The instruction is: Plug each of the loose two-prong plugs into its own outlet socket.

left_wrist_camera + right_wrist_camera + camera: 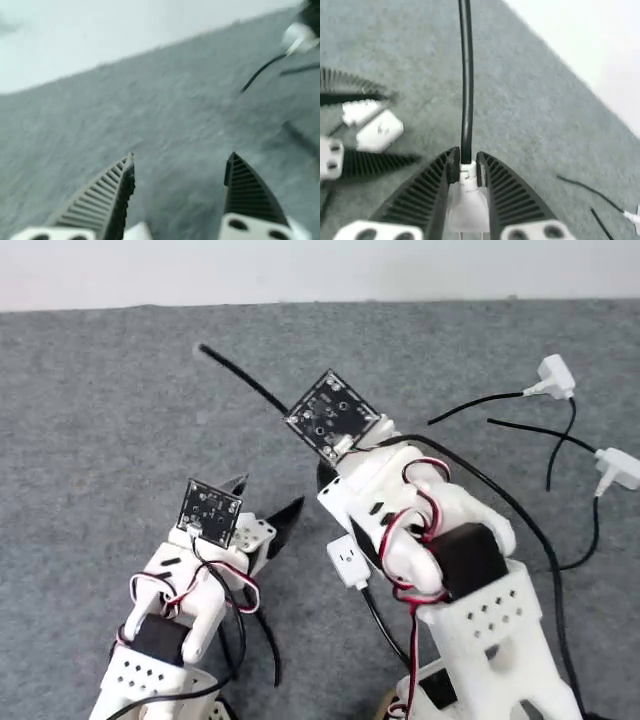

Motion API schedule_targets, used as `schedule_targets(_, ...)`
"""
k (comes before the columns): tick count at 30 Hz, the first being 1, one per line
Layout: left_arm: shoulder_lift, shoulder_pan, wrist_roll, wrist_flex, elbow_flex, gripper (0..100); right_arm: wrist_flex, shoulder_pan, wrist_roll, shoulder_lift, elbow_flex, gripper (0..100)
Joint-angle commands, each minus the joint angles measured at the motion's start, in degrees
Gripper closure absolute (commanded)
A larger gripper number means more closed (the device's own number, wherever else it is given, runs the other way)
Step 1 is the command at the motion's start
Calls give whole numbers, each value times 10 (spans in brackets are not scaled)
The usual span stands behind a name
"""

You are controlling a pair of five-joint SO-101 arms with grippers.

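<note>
My right gripper (466,155) is shut on a white two-prong plug (468,199), whose black cable (466,75) runs straight away over the grey carpet. From above, that cable (240,378) trails off to the far left. A white outlet socket (347,562) lies beside the right arm. Two white plugs (553,375) (618,468) already in sockets lie at the far right with their black cords. My left gripper (265,502) hovers open above bare carpet, left of the right arm; its fingers (116,192) hold nothing. One plug (297,37) already in a socket appears far off.
Grey carpet (100,420) covers the table up to a white wall at the back. Black cords (560,500) loop at the right. The left arm's gripper (365,125) sits close beside my right gripper. Open carpet lies at the far left.
</note>
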Motion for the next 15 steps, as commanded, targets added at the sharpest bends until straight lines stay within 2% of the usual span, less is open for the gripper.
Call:
schedule_targets(1,-8,47,44,-6,-87,724,-36,10,-20,-28,-33,990)
schedule_targets(5,-8,72,61,-6,-124,724,-60,10,-23,-36,-33,990)
schedule_targets(15,-8,138,57,-6,-126,724,-142,10,-24,-32,-36,990)
